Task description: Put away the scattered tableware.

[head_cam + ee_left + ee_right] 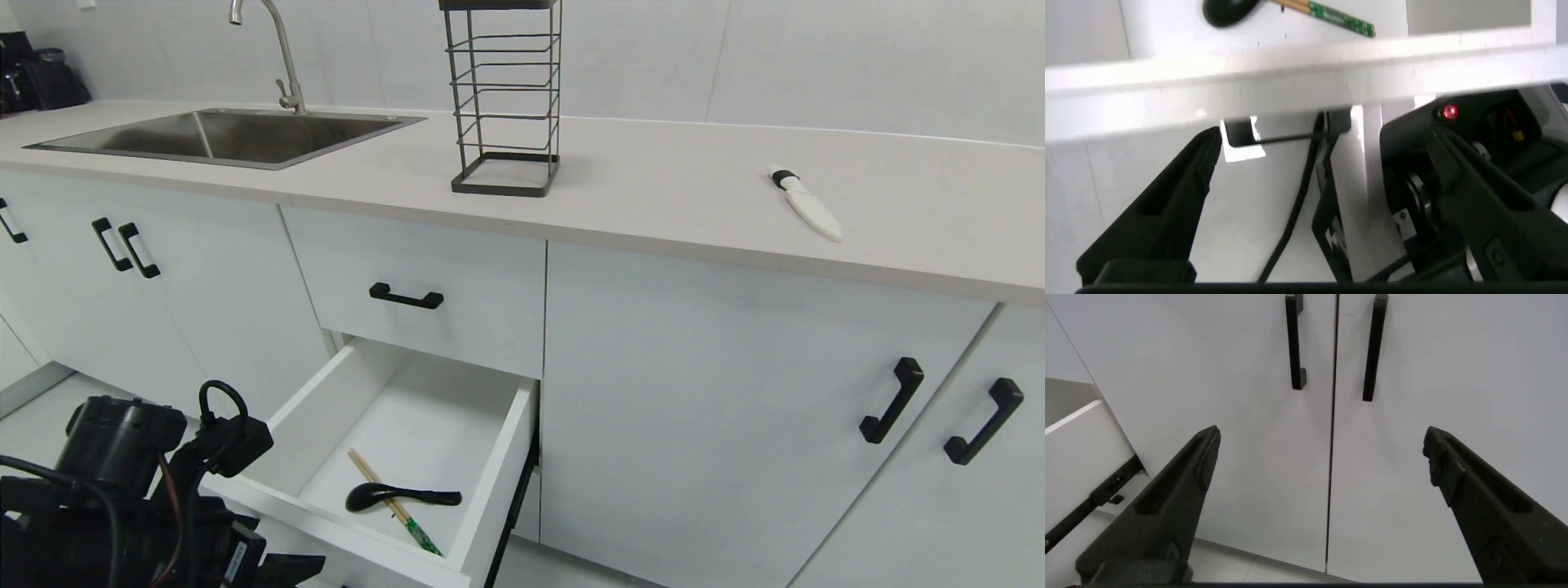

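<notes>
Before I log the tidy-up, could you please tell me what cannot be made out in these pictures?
Spoon: left wrist view, handle cut off by the picture edge.
Knife: head view, too small to tell bare blade from sheath.
Drawer: head view, near left corner hidden by the left arm.

Matte black throughout: cylindrical joint housing (pixel 118 437) on the left arm (pixel 82 531), looped black cable (pixel 224 396), broad wedge-shaped black fingers (pixel 1167 506).
</notes>
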